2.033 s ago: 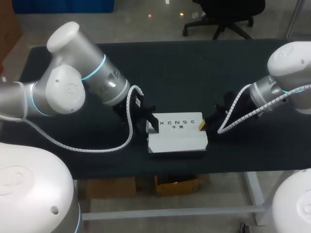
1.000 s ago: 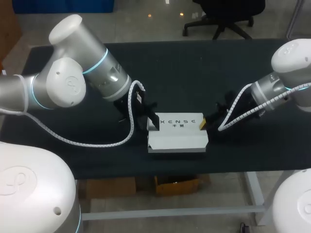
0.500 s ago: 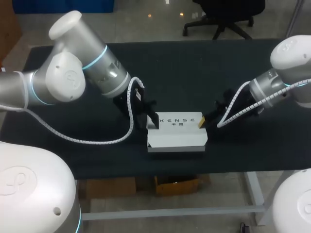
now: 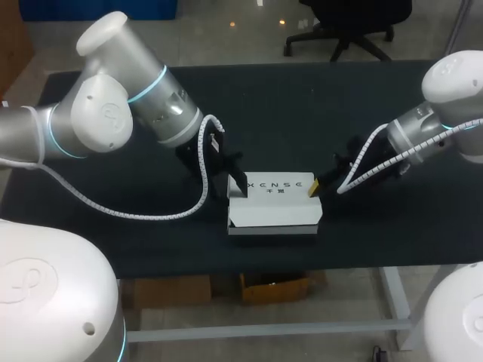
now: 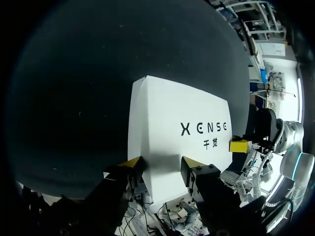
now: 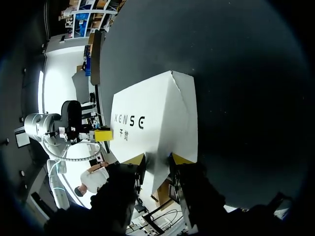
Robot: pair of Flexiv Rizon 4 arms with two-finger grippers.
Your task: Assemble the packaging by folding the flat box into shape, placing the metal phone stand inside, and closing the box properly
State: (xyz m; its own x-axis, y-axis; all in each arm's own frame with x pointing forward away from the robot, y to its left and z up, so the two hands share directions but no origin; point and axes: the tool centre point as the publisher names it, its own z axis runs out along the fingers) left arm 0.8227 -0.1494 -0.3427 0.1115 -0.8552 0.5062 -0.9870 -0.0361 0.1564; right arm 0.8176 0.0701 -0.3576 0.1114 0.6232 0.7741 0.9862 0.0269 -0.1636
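Note:
The white box (image 4: pixel 273 205) with dark print lies at the table's middle, its printed panel toward the back. My left gripper (image 4: pixel 237 188) is at the box's left end. In the left wrist view the box (image 5: pixel 172 123) runs out ahead, and its near end fills the gap between the fingertips (image 5: pixel 132 162) of the left gripper (image 5: pixel 161 163). My right gripper (image 4: pixel 314 193) is at the box's right end. In the right wrist view the right gripper (image 6: pixel 156 160) is shut on a narrow white part of the box (image 6: pixel 152 115). No metal phone stand shows in any view.
The box rests on a black table (image 4: pixel 302 105), with bare dark cloth behind it and to both sides. The table's front edge (image 4: pixel 264 265) runs a short way in front of the box.
The left arm has swung a little, bringing its finger further over the box's left end. The box has shifted slightly toward the back. The right fingers have drawn a bit closer together.

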